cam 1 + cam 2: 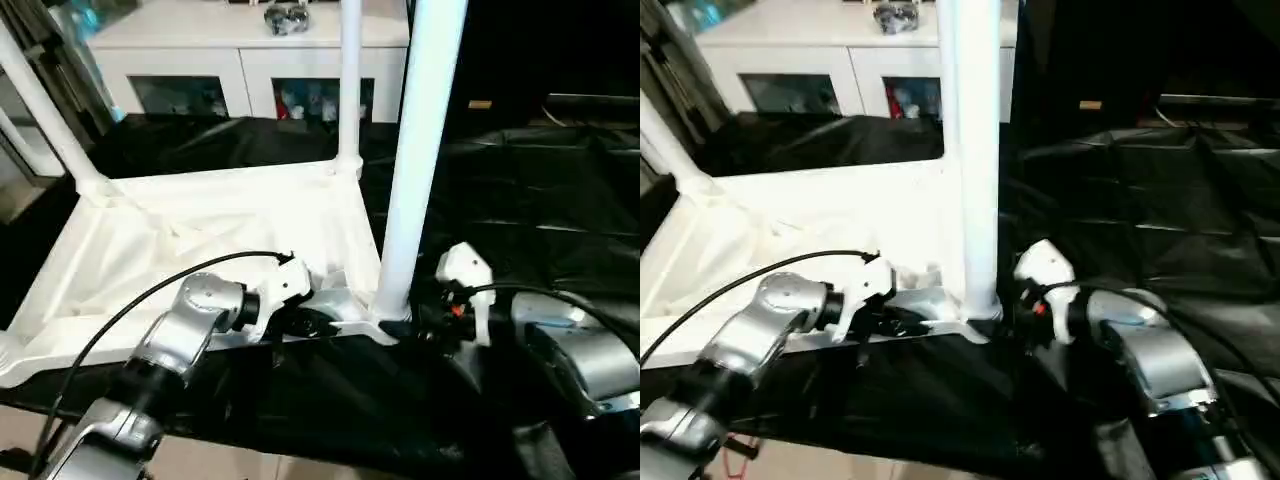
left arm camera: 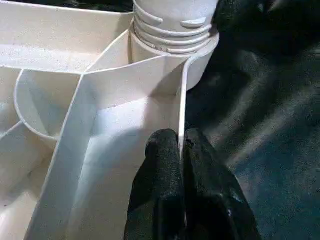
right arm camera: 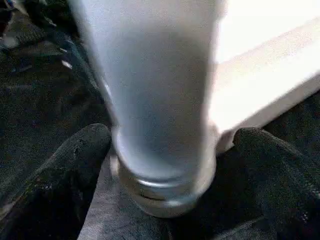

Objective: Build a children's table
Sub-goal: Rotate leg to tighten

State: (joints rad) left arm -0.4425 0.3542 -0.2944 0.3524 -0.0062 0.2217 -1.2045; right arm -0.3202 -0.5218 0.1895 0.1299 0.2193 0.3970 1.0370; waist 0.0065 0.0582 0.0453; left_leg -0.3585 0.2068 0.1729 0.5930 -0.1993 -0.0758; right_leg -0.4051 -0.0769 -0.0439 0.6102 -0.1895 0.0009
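The white tabletop [image 1: 200, 220] lies upside down on black cloth, its ribbed underside facing up. One white leg [image 1: 420, 150] stands upright in the near right corner socket [image 2: 170, 30]. A second leg [image 1: 350, 80] stands in the far right corner, and a third [image 1: 45, 110] leans up from the far left corner. My left gripper [image 2: 182, 150] is shut on the tabletop's thin rim wall, just beside the near right socket. Around the base of the near leg, my right gripper [image 3: 170, 150] stands open, one black finger [image 3: 75, 165] on each side.
A white cabinet [image 1: 250, 60] with glass doors stands behind the work. Crinkled black cloth [image 1: 520, 200] covers the surface to the right of the tabletop. A black cable [image 1: 130, 300] arcs over my left forearm.
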